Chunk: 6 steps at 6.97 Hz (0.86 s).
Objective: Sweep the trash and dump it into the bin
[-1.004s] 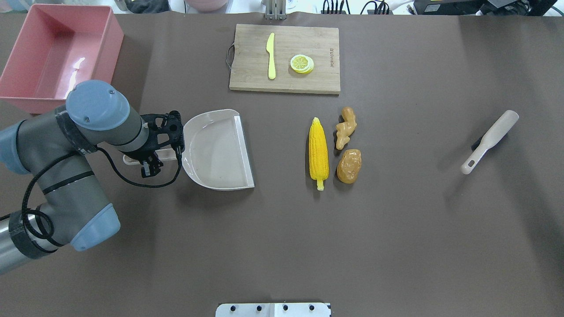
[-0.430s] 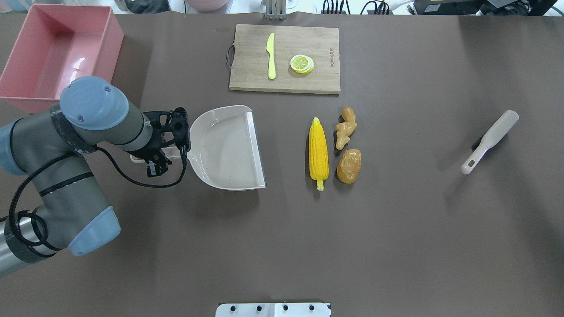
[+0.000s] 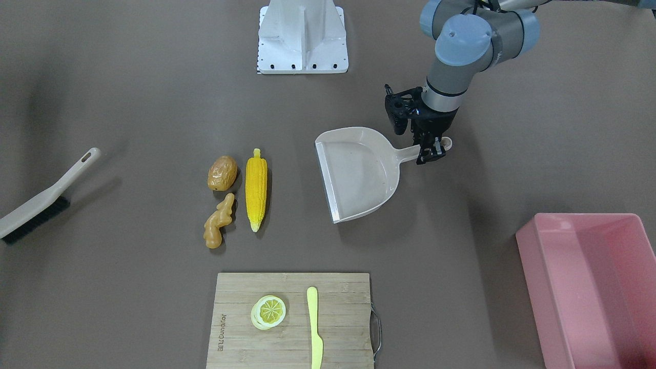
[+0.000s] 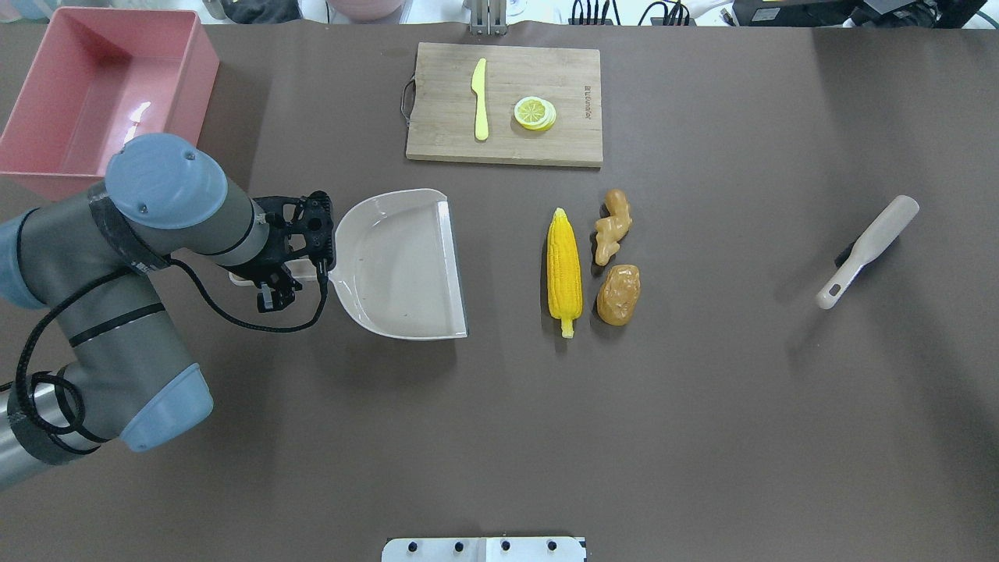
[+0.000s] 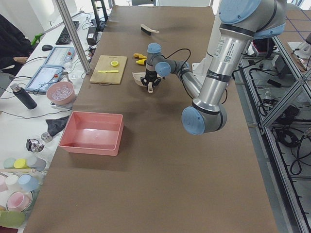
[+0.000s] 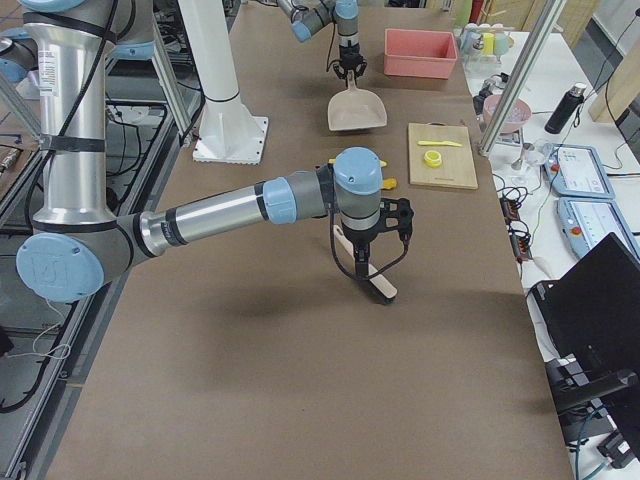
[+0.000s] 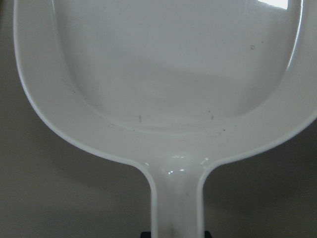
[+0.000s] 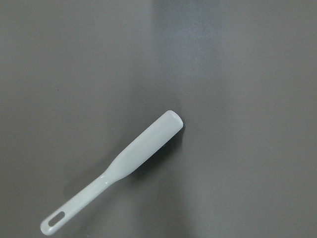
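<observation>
- yellow, kernel-ridged and long, the corn cob (image 4: 564, 272) lies flat on the brown table (image 4: 702, 437). its long axis runs from the robot's side towards the far side, the tapered tip towards the cutting board (image 4: 562, 140) and the small pale stub towards the robot.
- just beside it, on the robot's right, sit the other two bits of trash: the brown, lumpy potato (image 4: 619, 294) nearer the robot, and the knobby tan-orange ginger root (image 4: 613, 225) beyond it, its length also running roughly towards the board.
- the three lie close together near the middle of the table (whether the potato and the ginger touch is hard to tell).
- the bin (image 4: 94, 109), pink with tall straight walls, stands at the far corner on the robot's left, well apart from the trash.
- the left gripper (image 3: 430, 154) is clamped on the handle of the grey-beige dustpan (image 4: 402, 265). the pan's straight open edge faces the corn cob, with bare table between them.
- the right gripper (image 6: 362, 272) hangs above the brush (image 4: 865, 251), which lies on the robot's right. i cannot tell how far open its jaws are.
</observation>
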Motion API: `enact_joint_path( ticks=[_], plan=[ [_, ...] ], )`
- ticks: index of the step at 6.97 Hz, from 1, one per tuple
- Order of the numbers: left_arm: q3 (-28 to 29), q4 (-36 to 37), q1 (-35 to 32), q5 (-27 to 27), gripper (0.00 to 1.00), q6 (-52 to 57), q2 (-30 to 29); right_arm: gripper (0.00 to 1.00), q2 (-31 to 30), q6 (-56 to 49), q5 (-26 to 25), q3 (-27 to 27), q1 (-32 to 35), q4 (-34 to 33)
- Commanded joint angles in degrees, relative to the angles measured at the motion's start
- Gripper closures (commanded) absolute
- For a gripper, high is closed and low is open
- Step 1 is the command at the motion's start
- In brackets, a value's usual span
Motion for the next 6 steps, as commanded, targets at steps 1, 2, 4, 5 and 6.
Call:
enact_joint_path(
  ticks=[1,2,4,5,6],
  plan=[
    [-0.02,0.09,-0.07,0.09,1.0,0.41,0.0,0.0,3.31,22.86,0.56,0.14,-3.71,0.33],
    [-0.02,0.09,-0.07,0.09,1.0,0.41,0.0,0.0,4.72,25.39,-0.48,0.06,-8.26,0.33],
    [-0.02,0.0,-0.24,0.09,1.0,0.41,0.0,0.0,7.44,28.63,-10.8,0.93,-19.06,5.14],
    [0.24,0.0,-0.24,0.18,1.0,0.5,0.0,0.0,7.37,34.23,-11.21,-0.81,-19.37,4.82],
    [0.24,0.0,-0.33,0.18,1.0,1.45,0.17,0.0,8.07,37.6,-11.74,-3.09,-22.42,4.9]
  ],
)
